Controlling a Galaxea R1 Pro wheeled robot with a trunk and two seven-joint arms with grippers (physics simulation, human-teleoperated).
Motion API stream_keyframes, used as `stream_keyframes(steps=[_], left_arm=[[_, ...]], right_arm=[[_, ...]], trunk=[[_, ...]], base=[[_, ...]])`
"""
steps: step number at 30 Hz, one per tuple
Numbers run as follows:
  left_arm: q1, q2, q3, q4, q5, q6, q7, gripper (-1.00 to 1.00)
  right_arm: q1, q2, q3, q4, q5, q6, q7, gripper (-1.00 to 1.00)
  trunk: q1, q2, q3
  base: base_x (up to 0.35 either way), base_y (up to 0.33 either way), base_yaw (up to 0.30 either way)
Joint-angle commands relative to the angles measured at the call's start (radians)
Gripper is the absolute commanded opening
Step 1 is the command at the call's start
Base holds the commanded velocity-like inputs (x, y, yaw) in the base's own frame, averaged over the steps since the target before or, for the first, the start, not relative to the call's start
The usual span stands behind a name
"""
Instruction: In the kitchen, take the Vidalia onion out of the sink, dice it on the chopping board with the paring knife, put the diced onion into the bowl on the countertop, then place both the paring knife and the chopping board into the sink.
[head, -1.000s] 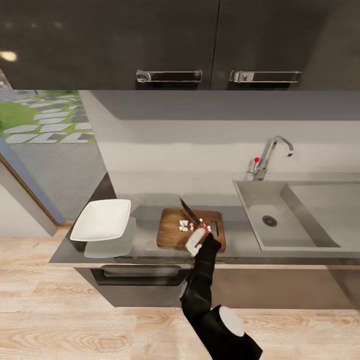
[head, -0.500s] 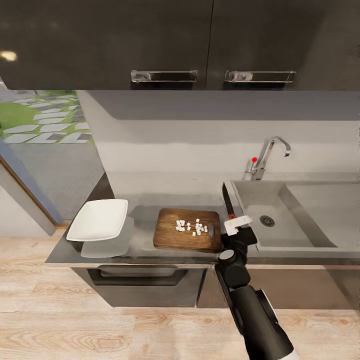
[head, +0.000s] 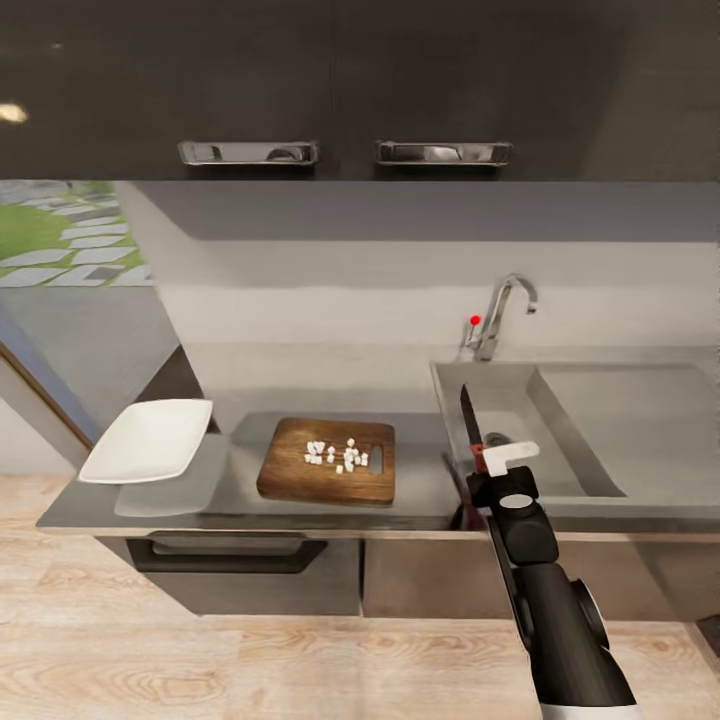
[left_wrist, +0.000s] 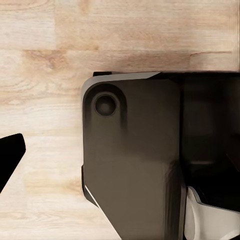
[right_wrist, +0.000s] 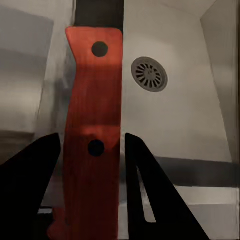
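Kitchen counter scene, viewed from the robot's head. The right gripper (head: 497, 462) pinches the paring knife (head: 468, 418) by its red handle, the dark blade pointing toward the far wall over the near-left corner of the sink (head: 520, 400). In the right wrist view, the red handle (right_wrist: 92, 135) with two dark rivets lies between the two black fingers (right_wrist: 150, 200), and the round drain (right_wrist: 149, 74) shows in the grey basin beyond. The chrome tap (head: 500, 310) with its red knob stands at the far edge of the sink.

The chopping board (head: 330, 462) lies flat on the countertop (head: 420, 490), to the left of the sink and apart from it. The diced onion (head: 335, 455) sits scattered on the board's middle, beside the handle slot. The bowl (head: 148, 440) rests at the left end of the countertop, well apart from the board.

The left wrist view looks down on wooden floor (left_wrist: 45, 75) and a dark part of the robot's body (left_wrist: 135, 160); whether the left gripper is spread or closed cannot be told.
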Motion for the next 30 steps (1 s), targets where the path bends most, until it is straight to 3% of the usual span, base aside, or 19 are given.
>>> stream_keyframes(steps=[1,26,30], left_arm=[[0.0,0.0,-0.001,-0.002,0.002,-0.001,0.001,1.0],[0.0,0.0,-0.001,-0.002,0.002,-0.001,0.001,1.0],[0.0,0.0,-0.001,-0.002,0.001,-0.001,0.001,1.0]], right_arm=[[-0.001,0.0,0.001,-0.001,0.005,0.005,0.004,-1.0],[-0.001,-0.002,-0.002,0.012,0.001,0.007,0.016,-1.0],[-0.001,-0.004,-0.027,0.034,-0.001,0.005,0.036,-1.0]], trunk=[[0.001,-0.002,-0.002],[0.001,-0.002,-0.002],[0.001,-0.002,-0.002]], base=[[0.122,-0.222,0.0],[0.256,-0.044,0.0],[0.122,-0.228,0.0]])
